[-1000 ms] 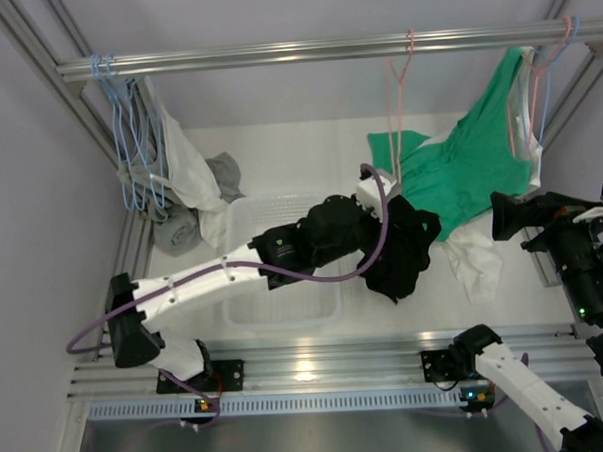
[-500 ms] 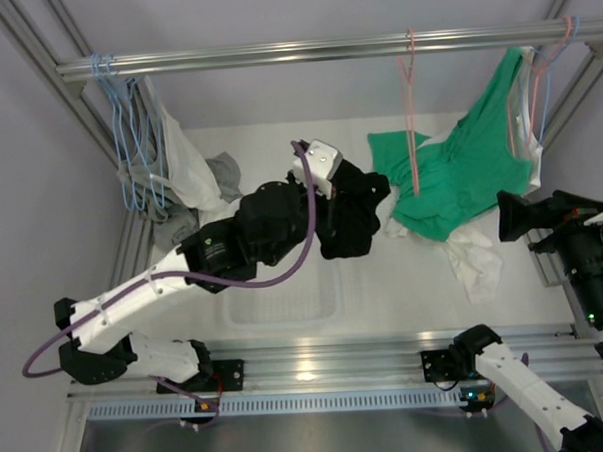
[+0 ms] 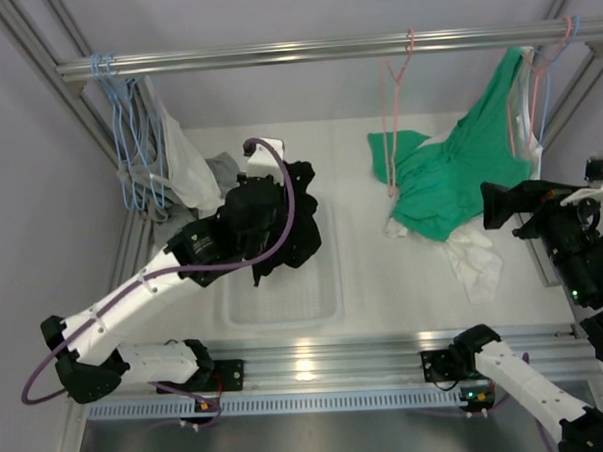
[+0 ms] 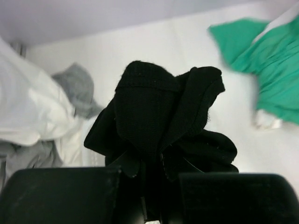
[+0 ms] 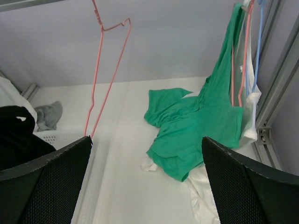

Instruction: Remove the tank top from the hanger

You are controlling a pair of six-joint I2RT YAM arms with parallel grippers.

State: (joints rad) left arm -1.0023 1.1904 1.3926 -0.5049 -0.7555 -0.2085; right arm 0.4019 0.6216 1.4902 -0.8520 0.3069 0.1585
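Tank top (image 3: 300,231), a black wad clamped in the left gripper (image 4: 152,184), has swung leftward within 1 second and now hangs over the basket (image 3: 282,322). Bunched, it droops downward from the jaws, and no clear long axis can be read. To the right, the pink hanger (image 3: 392,112) hangs bare, so removal looks done. The right gripper (image 5: 147,186) gapes wide, empty.

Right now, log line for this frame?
left gripper: shut on black tank top | tank top: off pink hanger, over clear bin | hanger: bare on rail | right gripper: open, empty
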